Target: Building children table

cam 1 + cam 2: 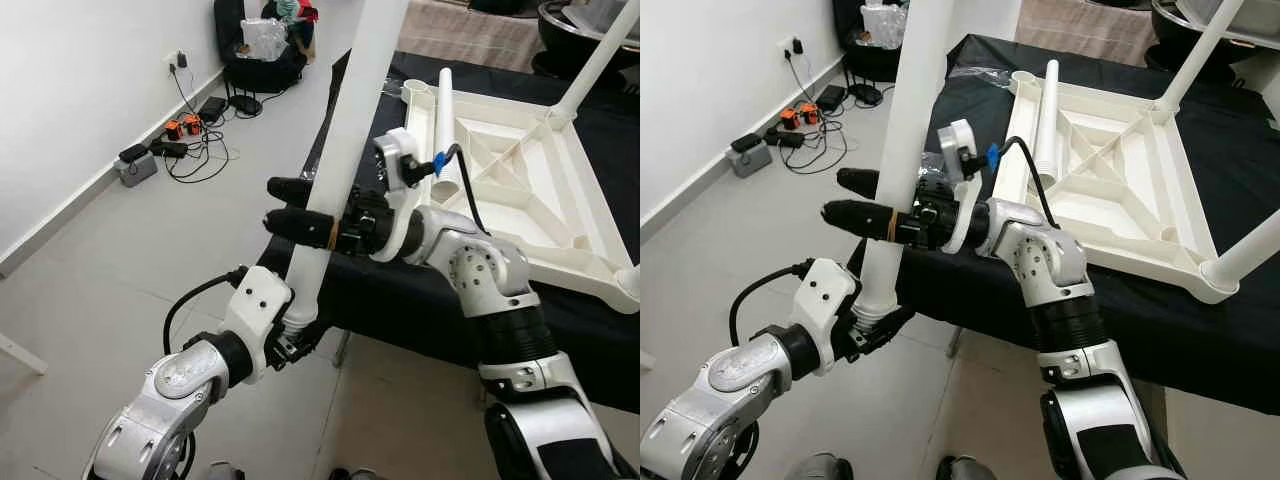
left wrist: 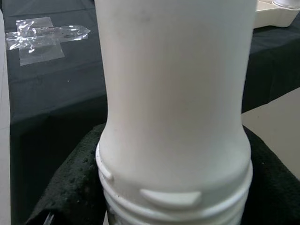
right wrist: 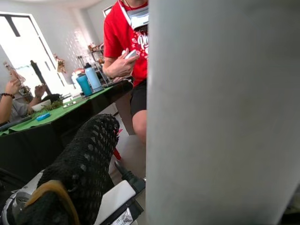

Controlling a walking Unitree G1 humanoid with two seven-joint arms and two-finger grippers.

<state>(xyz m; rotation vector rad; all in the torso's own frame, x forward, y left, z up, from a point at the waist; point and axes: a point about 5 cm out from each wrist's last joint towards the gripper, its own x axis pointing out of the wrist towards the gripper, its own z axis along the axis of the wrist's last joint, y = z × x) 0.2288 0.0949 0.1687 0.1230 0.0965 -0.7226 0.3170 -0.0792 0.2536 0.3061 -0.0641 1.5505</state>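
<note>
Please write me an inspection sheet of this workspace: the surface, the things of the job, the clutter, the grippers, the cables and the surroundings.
Surface: black cloth over the work table.
Job's things: white tabletop lies upside down on the cloth; one table leg stands at its far corner, a second at the near right corner; a loose leg lies along its left edge; a held leg is upright beside the table.
Clutter: clear tape on the cloth.
Grippers: left gripper holds the held leg at its threaded bottom end; right gripper clamps it higher up.
Cables: chargers and wires on the floor by the wall socket.
Surroundings: a person in a red shirt stands nearby.
</note>
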